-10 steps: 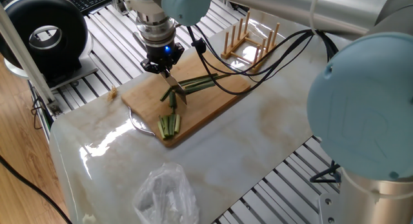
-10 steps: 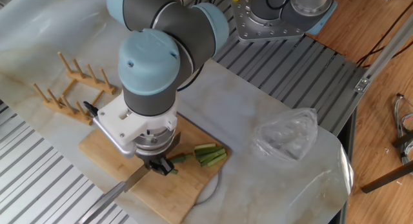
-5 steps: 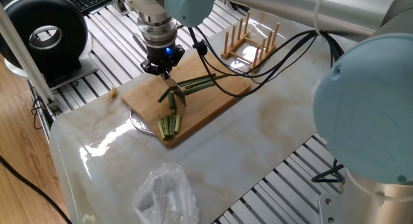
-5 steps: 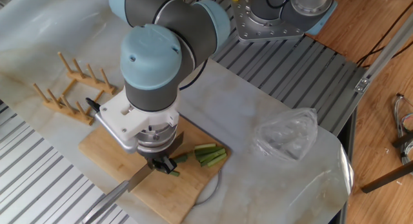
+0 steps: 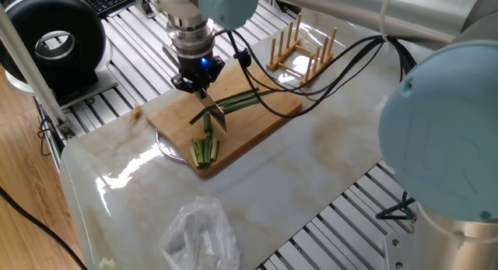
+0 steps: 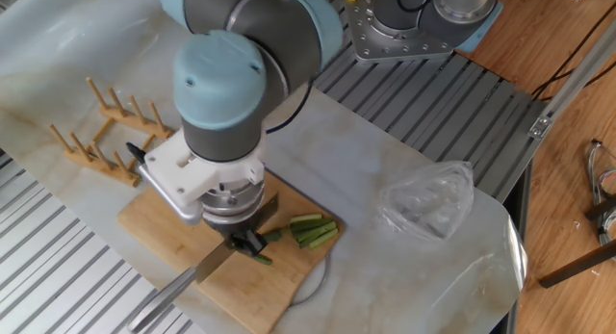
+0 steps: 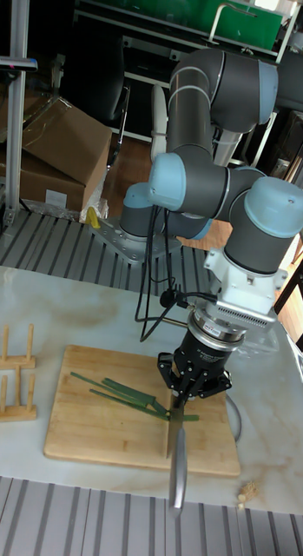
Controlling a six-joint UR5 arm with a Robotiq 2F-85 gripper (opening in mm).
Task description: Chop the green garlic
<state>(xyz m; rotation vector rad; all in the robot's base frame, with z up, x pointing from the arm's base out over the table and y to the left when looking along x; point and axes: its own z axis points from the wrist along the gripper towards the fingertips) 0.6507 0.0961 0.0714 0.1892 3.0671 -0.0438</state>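
The green garlic (image 5: 243, 100) lies as long dark-green stalks across the wooden cutting board (image 5: 171, 114); in the tall fixed view the stalks (image 7: 116, 393) run from the board's left to its middle. My gripper (image 5: 196, 83) hangs over the stalks' cut end, shut on the blade of a knife (image 5: 214, 114). The handle (image 7: 175, 452) points past the board's front edge. Short dark-green segments (image 6: 264, 258) lie just by the gripper (image 6: 243, 244). The arm hides the long stalks in the other fixed view.
A neat bundle of paler yellow-green sticks (image 5: 205, 150) rests at the board's end, by a metal loop. A wooden dish rack (image 5: 299, 44) stands behind the board. A crumpled plastic bag (image 5: 201, 233) sits near the table's edge.
The gripper and knife have barely moved. The stalks and the bundle have stayed where they were.
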